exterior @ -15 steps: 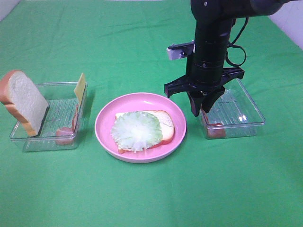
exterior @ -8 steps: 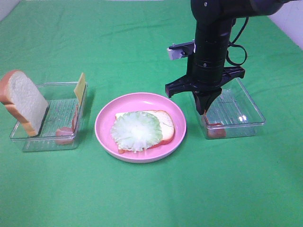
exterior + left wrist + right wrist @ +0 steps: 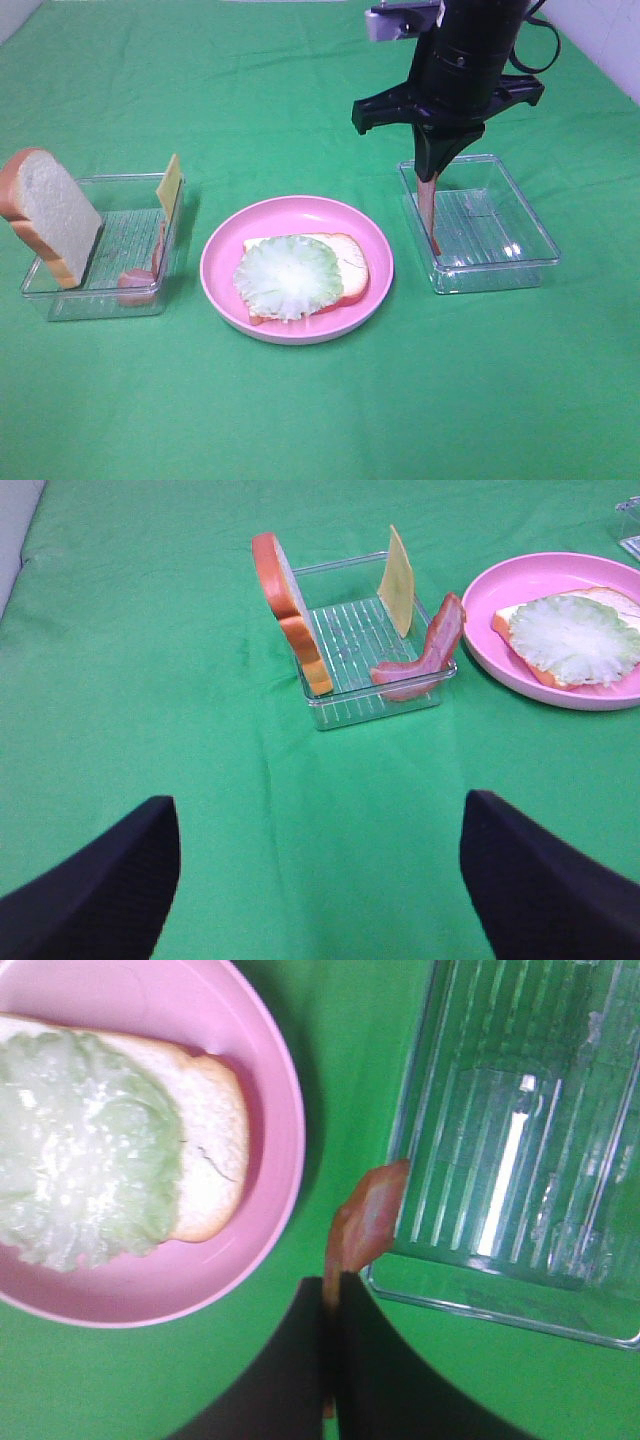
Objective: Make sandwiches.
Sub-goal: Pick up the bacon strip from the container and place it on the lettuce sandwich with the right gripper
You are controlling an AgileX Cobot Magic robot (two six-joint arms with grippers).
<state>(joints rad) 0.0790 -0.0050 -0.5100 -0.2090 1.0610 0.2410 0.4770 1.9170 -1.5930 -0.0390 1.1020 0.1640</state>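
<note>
Presently two ham strips (image 3: 428, 215) (image 3: 425, 645) (one in right claw (image 3: 430, 174)).

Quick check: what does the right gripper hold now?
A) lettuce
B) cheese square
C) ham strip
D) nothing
C: the right gripper is shut on the ham strip, which dangles from its fingertips by the clear tray.

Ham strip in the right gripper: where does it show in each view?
Exterior high: ham strip hangs from the right gripper at the clear tray's plate-side edge.
Left wrist: not in it; the second strip there leans on the left tray.
Right wrist: ham strip mid-picture, pinched, beside that clear tray's rim.
Shared landmark: pink plate.
</note>
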